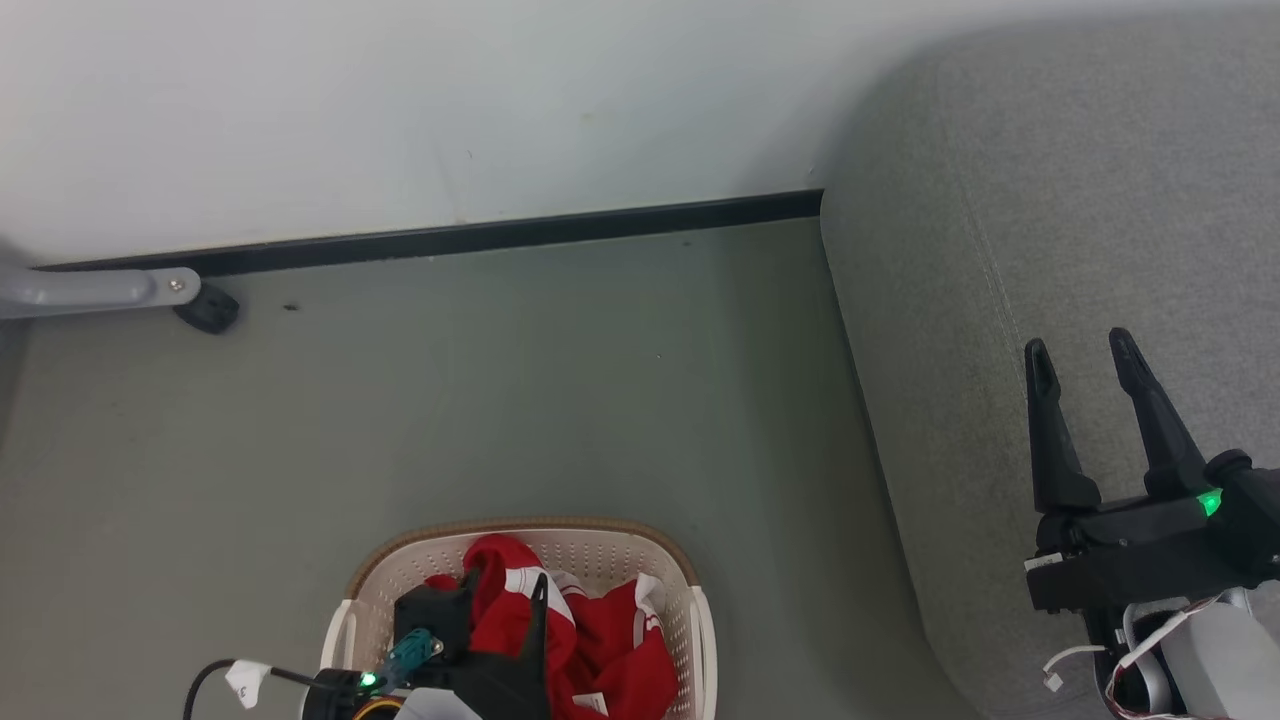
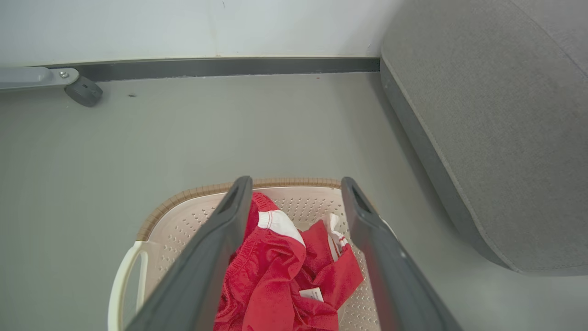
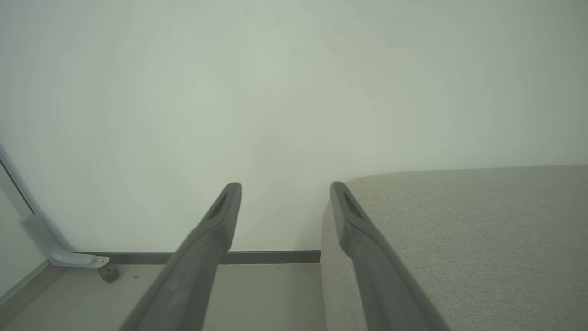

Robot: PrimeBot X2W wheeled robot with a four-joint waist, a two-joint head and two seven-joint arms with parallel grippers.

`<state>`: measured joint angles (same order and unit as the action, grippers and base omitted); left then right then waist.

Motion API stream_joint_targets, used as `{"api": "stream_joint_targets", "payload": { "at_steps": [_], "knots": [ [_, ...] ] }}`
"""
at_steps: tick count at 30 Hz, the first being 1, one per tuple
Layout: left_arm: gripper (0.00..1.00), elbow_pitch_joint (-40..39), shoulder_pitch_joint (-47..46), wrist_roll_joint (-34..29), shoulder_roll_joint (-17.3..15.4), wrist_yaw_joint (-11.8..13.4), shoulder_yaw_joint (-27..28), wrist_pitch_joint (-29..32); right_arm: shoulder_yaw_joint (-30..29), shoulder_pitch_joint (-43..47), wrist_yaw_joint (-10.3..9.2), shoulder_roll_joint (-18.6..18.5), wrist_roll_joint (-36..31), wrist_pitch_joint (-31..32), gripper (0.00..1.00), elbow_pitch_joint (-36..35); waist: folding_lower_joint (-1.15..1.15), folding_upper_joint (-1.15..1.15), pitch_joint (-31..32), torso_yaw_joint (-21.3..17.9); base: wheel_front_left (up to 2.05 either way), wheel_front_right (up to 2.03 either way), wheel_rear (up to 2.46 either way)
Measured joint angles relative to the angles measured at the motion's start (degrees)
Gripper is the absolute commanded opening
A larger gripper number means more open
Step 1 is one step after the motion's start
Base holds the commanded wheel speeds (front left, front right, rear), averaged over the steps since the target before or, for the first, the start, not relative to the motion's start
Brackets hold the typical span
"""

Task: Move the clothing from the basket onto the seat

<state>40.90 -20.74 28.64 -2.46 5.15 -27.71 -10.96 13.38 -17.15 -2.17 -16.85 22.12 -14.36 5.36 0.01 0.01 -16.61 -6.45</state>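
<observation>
Head view: red clothing (image 1: pixel 600 640) in basket (image 1: pixel 590 548).

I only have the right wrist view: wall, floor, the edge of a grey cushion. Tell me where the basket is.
Observer: The laundry basket stands on the floor, on the robot's left of the seat and apart from it.
Operator: Report what's in it.
Observer: A crumpled red garment with white trim.
Operator: Give me the left gripper.
Observer: The left gripper is open over the basket, with one finger on each side of the garment and not closed on it.
</observation>
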Motion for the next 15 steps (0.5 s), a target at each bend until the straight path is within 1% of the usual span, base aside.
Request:
{"api": "stream_joint_targets", "payload": {
  "at_steps": [8,9,15],
  "knots": [
    [1.00,3.3,-4.4,3.1,0.0,0.9,-4.8,3.4,0.4,-3.5,0.18,0.1,-0.5,-0.2,1.00,-3.7,-0.01,0.00,-5.7,-2.1,0.00,0.00,0.00],
    [1.00,4.4,-5.5,3.5,0.0,0.9,-5.6,4.2,0.4,-4.2,0.18,0.2,-0.5,-0.2,1.00,-4.7,0.00,0.00,-7.2,-2.7,0.00,0.00,0.00],
    [1.00,7.4,-8.9,4.1,0.0,1.5,-6.8,6.5,0.4,-6.7,0.23,0.4,-0.5,-0.2,1.00,-6.7,0.00,0.00,-11.6,-4.3,0.00,0.00,0.00]
  ]
}}
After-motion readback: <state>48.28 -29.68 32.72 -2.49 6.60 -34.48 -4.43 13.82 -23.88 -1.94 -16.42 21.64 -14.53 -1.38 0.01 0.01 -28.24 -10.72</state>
